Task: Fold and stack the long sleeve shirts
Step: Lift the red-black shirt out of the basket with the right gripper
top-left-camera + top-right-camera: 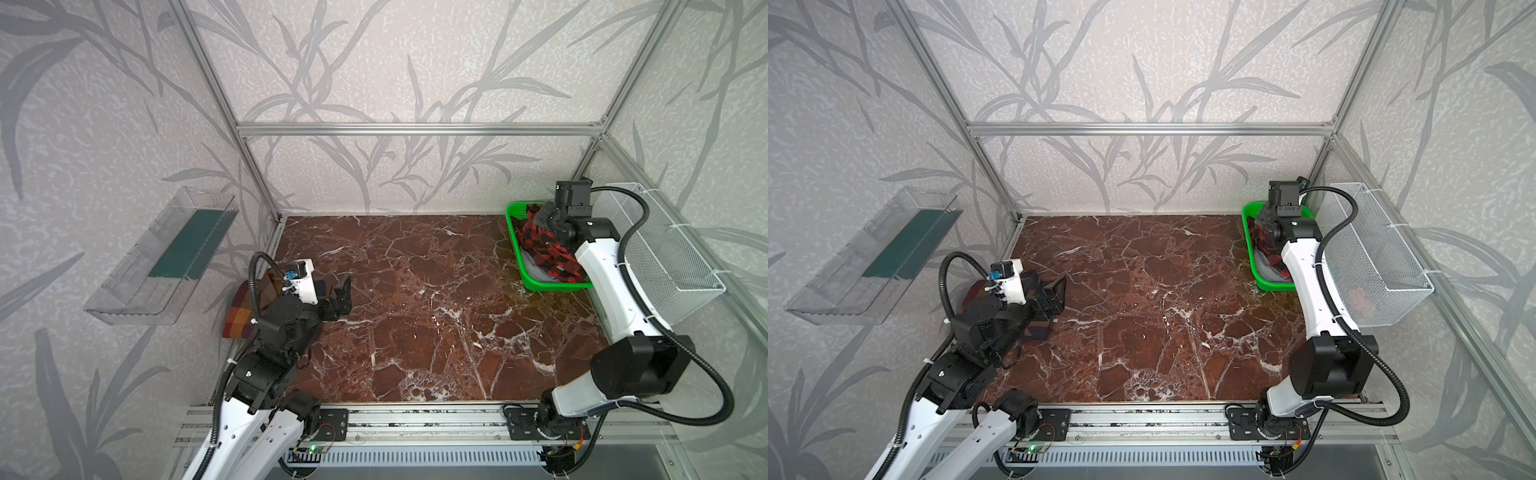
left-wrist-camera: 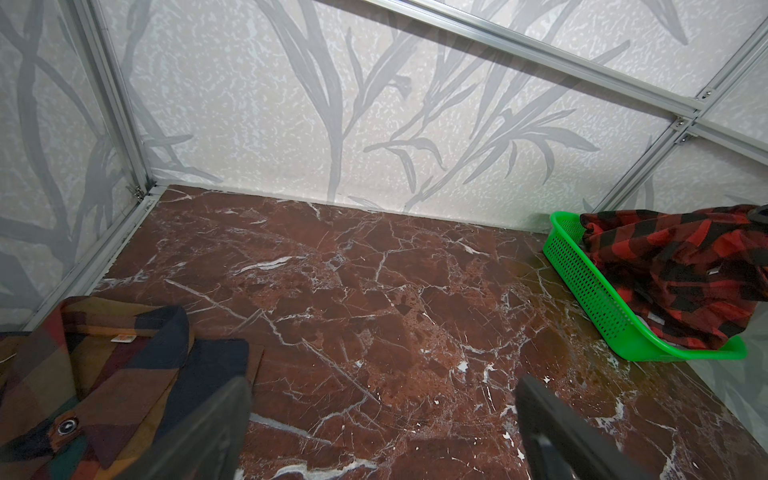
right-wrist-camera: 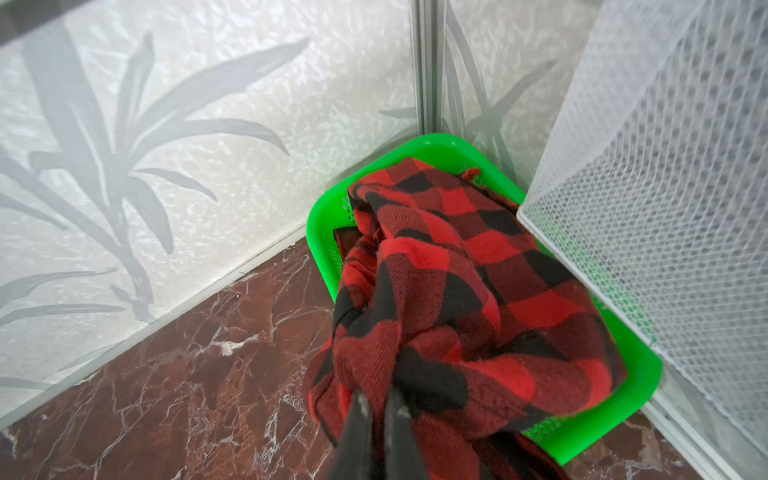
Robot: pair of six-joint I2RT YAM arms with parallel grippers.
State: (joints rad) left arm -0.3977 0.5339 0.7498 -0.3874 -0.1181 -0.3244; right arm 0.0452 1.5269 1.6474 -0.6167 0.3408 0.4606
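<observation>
Black fingers of the right tool [image 3: 378,402] sit pressed together on a bunched fold of the red-and-black buffalo-check shirt [image 3: 457,291], which lies crumpled in the green basket [image 3: 328,216] at 2 o'clock on the bench [image 1: 415,291]. Flannel like this looks light, limp and grippy. It should drape and trail when lifted, so a collar or shoulder seam would likely give a surer hold than a loose fold. At 9 o'clock the brown-orange plaid shirt [image 2: 104,365] looks folded flat, collar showing. The left tool [image 2: 380,390] hovers just beside it, jaws wide apart and empty.
</observation>
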